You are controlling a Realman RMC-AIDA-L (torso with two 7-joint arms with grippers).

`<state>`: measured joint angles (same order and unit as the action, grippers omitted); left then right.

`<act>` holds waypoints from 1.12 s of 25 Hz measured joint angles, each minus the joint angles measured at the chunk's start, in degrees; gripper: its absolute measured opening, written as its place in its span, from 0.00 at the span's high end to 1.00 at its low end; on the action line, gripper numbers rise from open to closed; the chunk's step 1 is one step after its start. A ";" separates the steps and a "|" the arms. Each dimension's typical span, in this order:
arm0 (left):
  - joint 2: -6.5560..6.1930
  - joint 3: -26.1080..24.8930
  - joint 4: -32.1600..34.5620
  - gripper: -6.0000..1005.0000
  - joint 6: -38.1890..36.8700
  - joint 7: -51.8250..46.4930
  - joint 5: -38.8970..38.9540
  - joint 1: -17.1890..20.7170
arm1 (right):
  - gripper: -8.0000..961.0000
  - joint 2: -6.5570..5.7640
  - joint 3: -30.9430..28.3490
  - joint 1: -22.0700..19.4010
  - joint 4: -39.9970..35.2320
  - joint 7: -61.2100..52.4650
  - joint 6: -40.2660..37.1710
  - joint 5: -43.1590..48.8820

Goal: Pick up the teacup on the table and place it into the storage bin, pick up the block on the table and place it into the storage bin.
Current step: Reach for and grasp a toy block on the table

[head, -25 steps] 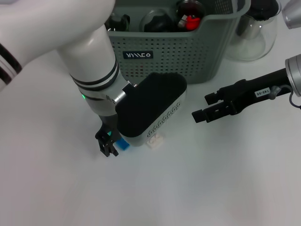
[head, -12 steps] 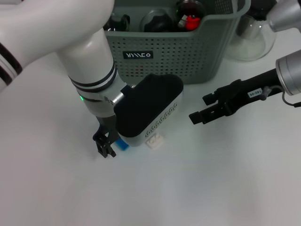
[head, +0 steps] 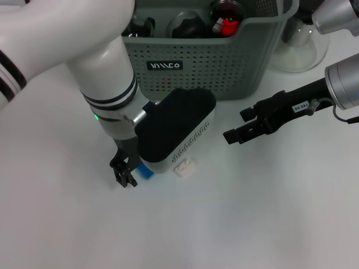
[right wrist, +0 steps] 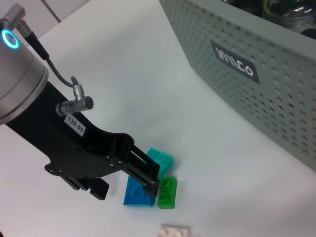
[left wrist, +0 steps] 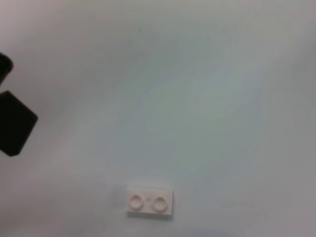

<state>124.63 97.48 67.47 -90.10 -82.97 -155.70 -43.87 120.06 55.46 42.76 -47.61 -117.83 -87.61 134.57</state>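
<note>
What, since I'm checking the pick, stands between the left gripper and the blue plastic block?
Nothing visible: the left gripper is right at the blue plastic block; a green block and a teal block sit close beside it.

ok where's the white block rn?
The white block lies flat on the table, front of the storage bin, just right of the left gripper and its coloured blocks.

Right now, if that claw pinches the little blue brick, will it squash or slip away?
Probably neither. The blue brick looks like hard moulded plastic, so likely stiff and light. Its smooth sides might slip, but its flat base shouldn't roll. The left gripper is right at it, between teal and green bricks.
</note>
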 joint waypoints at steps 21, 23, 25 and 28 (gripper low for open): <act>-0.09 -0.19 -0.62 0.50 1.30 0.11 0.10 0.58 | 0.02 0.00 0.04 -0.18 0.48 -0.38 0.33 0.08; -0.09 -0.18 -0.62 0.52 1.30 0.10 0.17 0.46 | 0.02 0.00 0.05 -0.17 0.48 -0.39 0.34 0.08; -0.09 -0.15 -0.58 0.52 1.22 0.05 0.25 0.29 | 0.02 0.00 0.08 -0.17 0.52 -0.39 0.35 0.08; -0.04 0.08 -0.62 0.52 1.28 0.01 0.16 0.15 | 0.02 0.00 0.09 -0.31 0.57 -0.39 0.40 0.08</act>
<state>124.59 97.57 66.85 -88.82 -82.96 -155.53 -43.72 120.06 55.55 42.45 -47.04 -118.21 -87.22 134.65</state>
